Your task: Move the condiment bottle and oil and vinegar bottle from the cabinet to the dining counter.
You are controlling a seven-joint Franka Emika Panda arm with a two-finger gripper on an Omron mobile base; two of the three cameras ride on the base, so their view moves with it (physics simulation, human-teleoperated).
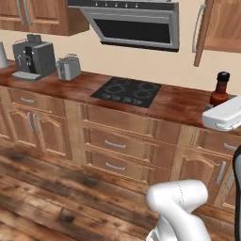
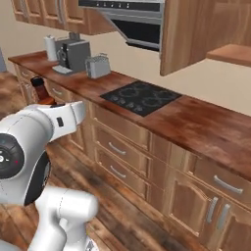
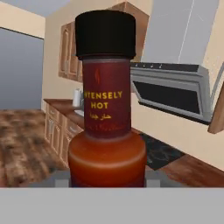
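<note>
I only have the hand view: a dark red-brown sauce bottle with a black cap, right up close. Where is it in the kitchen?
Observer: The dark red-brown sauce bottle stands upright in the gripper, by the reddish wooden counter, right of the black stovetop.
Operator: Is the cabinet shut?
Observer: No. The light-brown wall cabinet's door stands open above the bottle.
Operator: Anything else on that counter?
Observer: A grey coffee machine and a silver toaster, at its far left.

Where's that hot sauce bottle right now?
The condiment bottle is held upright in the gripper, right of the black stovetop, in front of the wooden counter.
</note>
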